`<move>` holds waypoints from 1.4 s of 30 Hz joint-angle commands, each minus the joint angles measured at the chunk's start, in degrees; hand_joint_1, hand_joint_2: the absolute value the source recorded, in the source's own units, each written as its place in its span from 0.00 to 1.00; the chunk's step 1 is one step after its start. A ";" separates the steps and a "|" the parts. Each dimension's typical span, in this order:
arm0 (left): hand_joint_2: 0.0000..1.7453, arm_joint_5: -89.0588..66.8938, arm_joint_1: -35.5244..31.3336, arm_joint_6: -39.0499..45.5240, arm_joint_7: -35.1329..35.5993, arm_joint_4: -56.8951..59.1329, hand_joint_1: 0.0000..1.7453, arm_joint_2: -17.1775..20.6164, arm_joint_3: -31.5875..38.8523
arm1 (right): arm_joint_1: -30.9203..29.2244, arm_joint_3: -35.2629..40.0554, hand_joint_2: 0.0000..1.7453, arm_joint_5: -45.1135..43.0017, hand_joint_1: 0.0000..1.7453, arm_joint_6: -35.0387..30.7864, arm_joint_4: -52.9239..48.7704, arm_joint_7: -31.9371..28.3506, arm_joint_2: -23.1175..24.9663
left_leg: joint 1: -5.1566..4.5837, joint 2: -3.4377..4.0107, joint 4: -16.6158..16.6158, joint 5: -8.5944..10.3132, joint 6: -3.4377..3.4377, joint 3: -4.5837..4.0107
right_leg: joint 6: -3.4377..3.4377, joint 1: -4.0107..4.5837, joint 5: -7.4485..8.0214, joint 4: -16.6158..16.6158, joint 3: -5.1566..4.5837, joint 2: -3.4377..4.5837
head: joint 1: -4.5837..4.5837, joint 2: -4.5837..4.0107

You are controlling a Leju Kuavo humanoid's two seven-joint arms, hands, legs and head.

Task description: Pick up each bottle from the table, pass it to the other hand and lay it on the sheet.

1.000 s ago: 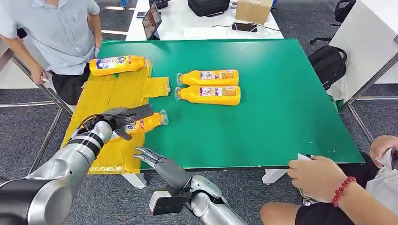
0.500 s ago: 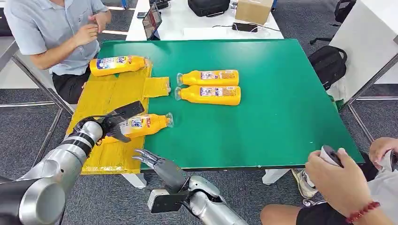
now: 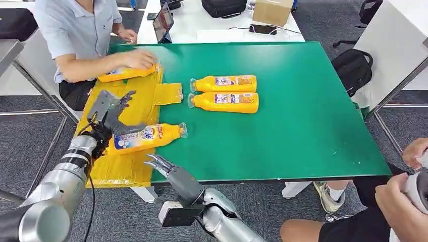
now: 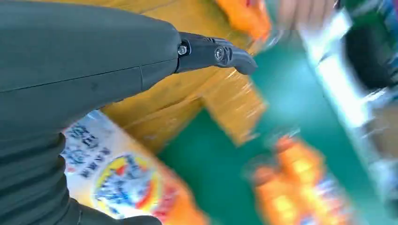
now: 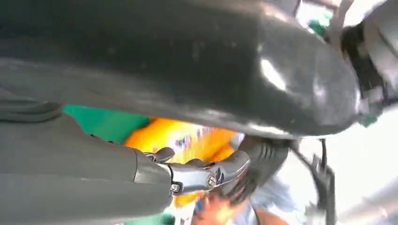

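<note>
Hovering open-fingered, left hand holds nothing above the yellow sheet; orange bottle lies there, neck over green surface. Right hand empty, spread at the near edge. Two bottles wait mid-surface.

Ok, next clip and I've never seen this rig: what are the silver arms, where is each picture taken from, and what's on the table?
The silver arms belong to a humanoid robot. The wide picture is from its head, looking down; the two blurry ones come from cameras at its wrists. On the green table lies a yellow sheet. One orange bottle lies at the sheet's near edge, under the left hand, whose fingers are spread above it, holding nothing. The right hand hovers open at the table's near edge. Two more bottles lie side by side on the bare green. A person's hand rests on a fourth bottle at the sheet's far end.
</note>
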 commanded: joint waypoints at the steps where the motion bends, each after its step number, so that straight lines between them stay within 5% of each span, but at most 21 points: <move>1: 1.00 17.48 11.48 -1.50 4.18 -24.94 0.00 -5.19 0.86 | 6.24 -6.01 0.00 0.81 0.00 1.13 -13.69 -1.93 -2.05 | 0.12 -0.05 0.02 -0.06 -0.02 0.07 | -0.10 0.13 -0.05 -0.09 0.16 -0.10 | 0.02 0.00; 6: 1.00 26.55 16.06 -0.67 7.07 -32.58 0.00 -6.06 0.39 | 8.25 -7.68 0.00 3.20 0.00 2.28 -18.89 -0.88 -2.83 | 0.03 -0.02 0.00 -0.01 -0.01 -0.05 | -0.05 0.05 0.00 -0.05 -0.01 -0.05 | 0.02 0.00; 10: 1.00 29.76 22.79 0.77 7.92 -41.36 0.00 -6.90 -0.10 | 7.95 -10.25 0.00 11.33 0.00 -0.71 -17.94 6.42 -5.20 | 0.04 0.03 -0.05 -0.03 -0.01 0.04 | -0.05 0.07 0.01 -0.12 0.07 0.00 | 0.02 0.00; 25: 1.00 29.80 23.66 1.13 8.09 -42.55 0.00 -7.22 -0.42 | 7.50 -11.79 0.00 12.76 0.00 -1.89 -17.01 7.62 -4.95 | 0.04 -0.02 0.00 -0.01 -0.01 -0.01 | -0.06 0.07 0.00 -0.07 0.02 -0.07 | 0.00 0.00; 31: 1.00 29.34 33.69 0.77 8.19 -55.53 0.00 -11.37 -5.83 | 1.37 -23.31 0.00 18.86 0.00 -4.51 -9.99 13.40 -8.72 | 0.03 0.05 -0.03 -0.03 0.03 0.08 | -0.03 0.07 0.02 -0.17 0.14 -0.03 | -0.02 0.00; 42: 1.00 30.35 36.92 1.91 8.15 -60.20 0.00 -11.80 -10.71 | -7.04 -31.33 0.00 34.53 0.00 -11.60 3.95 20.92 -11.22 | 0.06 0.06 -0.05 0.00 -0.06 0.11 | -0.18 0.09 0.10 -0.22 0.18 0.00 | 0.00 0.00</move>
